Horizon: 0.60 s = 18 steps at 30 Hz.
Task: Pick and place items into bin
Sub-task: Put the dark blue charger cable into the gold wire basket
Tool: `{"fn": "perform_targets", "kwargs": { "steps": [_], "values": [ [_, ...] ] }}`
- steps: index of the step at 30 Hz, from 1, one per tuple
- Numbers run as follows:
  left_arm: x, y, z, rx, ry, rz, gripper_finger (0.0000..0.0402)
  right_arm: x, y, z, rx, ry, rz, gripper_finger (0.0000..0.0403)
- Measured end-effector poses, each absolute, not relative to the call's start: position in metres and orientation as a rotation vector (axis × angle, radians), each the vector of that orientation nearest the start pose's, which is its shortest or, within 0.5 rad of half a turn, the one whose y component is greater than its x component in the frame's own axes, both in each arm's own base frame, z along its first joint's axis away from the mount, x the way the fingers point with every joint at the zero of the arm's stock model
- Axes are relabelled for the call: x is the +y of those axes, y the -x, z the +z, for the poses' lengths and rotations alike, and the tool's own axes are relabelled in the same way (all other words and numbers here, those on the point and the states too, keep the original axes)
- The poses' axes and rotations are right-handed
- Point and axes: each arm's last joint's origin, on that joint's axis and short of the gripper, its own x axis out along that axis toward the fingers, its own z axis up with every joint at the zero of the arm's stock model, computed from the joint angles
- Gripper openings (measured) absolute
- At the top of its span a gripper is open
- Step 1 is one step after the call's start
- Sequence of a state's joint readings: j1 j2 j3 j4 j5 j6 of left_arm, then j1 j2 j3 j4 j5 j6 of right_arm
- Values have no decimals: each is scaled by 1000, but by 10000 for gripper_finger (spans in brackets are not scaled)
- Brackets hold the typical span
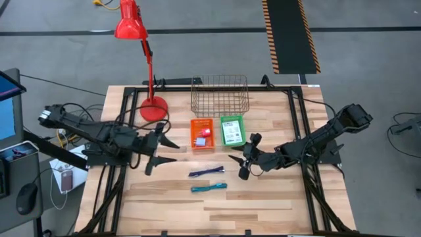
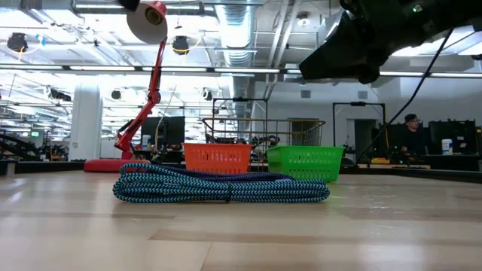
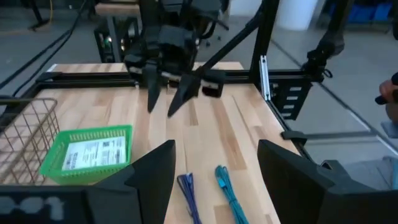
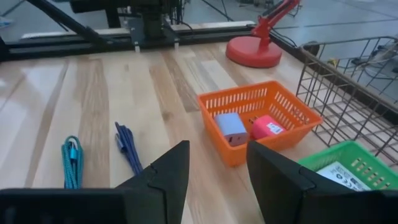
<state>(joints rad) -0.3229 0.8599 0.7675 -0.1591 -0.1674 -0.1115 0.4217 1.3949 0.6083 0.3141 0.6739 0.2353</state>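
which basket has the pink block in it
The orange basket: it holds a pink block beside a blue one. The green basket holds only a white label.

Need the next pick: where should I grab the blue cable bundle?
Take the blue cable across the middle of its bundle, from straight above. It lies flat on the table, long and thin, so the jaws should close across its narrow width. The teal cable lies apart from it, which leaves room. The right gripper looks nearest.

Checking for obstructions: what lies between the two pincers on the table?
In the high view, only bare wood lies directly between left pincer and right pincer; the purple cable sits just nearer the table's front.
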Motion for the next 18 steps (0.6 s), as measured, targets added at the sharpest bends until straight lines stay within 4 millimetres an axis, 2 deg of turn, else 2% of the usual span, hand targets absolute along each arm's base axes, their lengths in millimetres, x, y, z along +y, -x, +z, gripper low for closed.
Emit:
{"fn": "perform_targets", "kwargs": {
  "steps": [5, 9, 18],
  "values": [
    [-50, -161, 275, 163, 85, -154, 217, 93, -254, 192, 367, 11, -291, 154],
    [-47, -153, 249, 141, 102, -159, 217, 94, -255, 192, 374, 1, -257, 150],
    [-49, -150, 210, 146, 119, -179, 217, 95, -254, 191, 382, -19, -253, 146]
  ]
}}
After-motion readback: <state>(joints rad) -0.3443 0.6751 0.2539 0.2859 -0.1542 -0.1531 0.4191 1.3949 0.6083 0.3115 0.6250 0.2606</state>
